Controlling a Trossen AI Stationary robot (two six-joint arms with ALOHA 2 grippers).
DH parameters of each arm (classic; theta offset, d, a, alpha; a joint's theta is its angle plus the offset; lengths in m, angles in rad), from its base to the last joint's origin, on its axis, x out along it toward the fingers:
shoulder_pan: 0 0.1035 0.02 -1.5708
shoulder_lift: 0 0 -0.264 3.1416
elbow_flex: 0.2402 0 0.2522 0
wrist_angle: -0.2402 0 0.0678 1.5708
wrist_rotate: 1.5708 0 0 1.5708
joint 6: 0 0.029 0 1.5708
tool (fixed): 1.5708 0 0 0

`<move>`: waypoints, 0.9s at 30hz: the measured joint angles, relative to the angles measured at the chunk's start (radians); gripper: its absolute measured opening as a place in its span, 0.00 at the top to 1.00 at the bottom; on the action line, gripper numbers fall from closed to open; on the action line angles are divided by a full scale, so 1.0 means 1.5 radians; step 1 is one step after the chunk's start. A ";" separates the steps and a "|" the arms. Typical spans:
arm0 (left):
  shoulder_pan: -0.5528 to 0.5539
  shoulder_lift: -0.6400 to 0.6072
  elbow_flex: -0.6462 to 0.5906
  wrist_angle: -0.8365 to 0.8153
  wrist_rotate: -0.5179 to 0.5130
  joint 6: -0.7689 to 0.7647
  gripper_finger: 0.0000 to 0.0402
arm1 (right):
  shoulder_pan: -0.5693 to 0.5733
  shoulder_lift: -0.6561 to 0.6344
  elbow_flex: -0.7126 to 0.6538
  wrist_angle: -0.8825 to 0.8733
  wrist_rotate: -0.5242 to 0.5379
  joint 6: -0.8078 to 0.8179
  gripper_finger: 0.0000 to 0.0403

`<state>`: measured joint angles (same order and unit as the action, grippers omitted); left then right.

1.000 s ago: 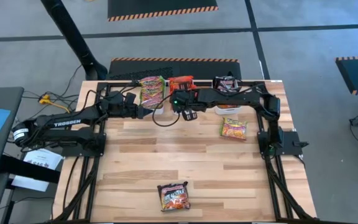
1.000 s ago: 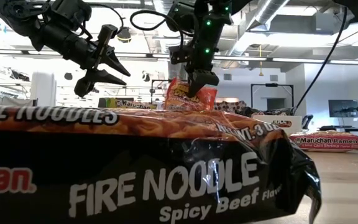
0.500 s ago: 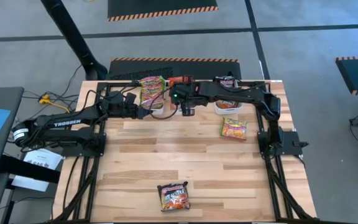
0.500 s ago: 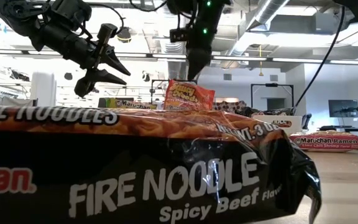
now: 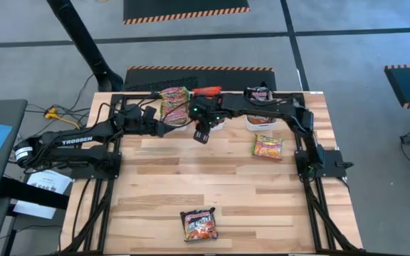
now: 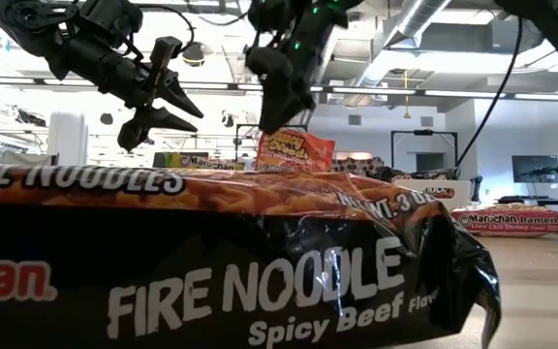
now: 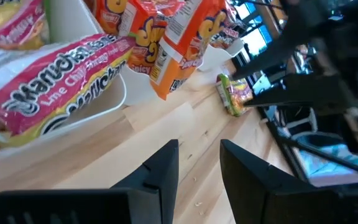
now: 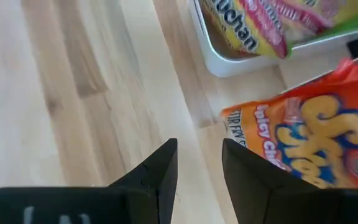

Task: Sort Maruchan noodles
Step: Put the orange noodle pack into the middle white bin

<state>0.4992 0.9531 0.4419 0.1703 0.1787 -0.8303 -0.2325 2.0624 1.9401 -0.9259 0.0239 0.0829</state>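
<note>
**Along the bench's far edge, sorting is mostly done**

Along the far edge sit the bins: a green-yellow packet (image 5: pixel 174 104) in the left one, the red-orange packet (image 5: pixel 208 91) standing in the middle one, a dark packet (image 5: pixel 259 93) in the right one. The right claw (image 5: pixel 201 134) hangs just in front of the red-orange packet, fingers parted and empty. The left claw (image 5: pixel 168 127) hovers beside the left bin, part open, grasping nothing. Two packets are left on the bench — a yellow-and-pink packet (image 5: pixel 268 147) near the right side and the Fire Noodle packet (image 5: pixel 199 223) at the near edge.
</note>
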 joint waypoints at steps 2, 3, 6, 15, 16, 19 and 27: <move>0.000 0.000 0.000 0.000 0.004 0.019 0.74 | -0.004 0.016 0.000 -0.009 -0.002 0.012 0.64; 0.000 0.000 0.000 0.000 0.006 0.021 0.74 | -0.006 0.023 0.000 -0.020 -0.002 0.020 0.64; 0.000 0.000 0.000 0.000 0.022 0.009 0.74 | -0.014 0.046 0.000 -0.040 0.002 0.040 0.65; 0.000 0.000 0.000 -0.002 0.048 0.015 0.74 | -0.044 0.058 0.000 -0.024 0.006 0.062 0.68; 0.000 0.000 0.000 -0.002 0.048 0.015 0.74 | -0.046 0.058 0.000 -0.020 0.009 0.066 0.68; 0.000 0.000 0.000 -0.002 0.048 0.015 0.74 | -0.054 0.058 0.000 -0.017 0.018 0.067 0.68; 0.000 0.000 0.000 -0.005 0.047 0.037 0.74 | -0.072 0.086 0.000 -0.027 0.027 0.063 0.68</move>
<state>0.4989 0.9531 0.4419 0.1630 0.2497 -0.7747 -0.3412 2.1907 1.9404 -0.9658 0.0637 0.1773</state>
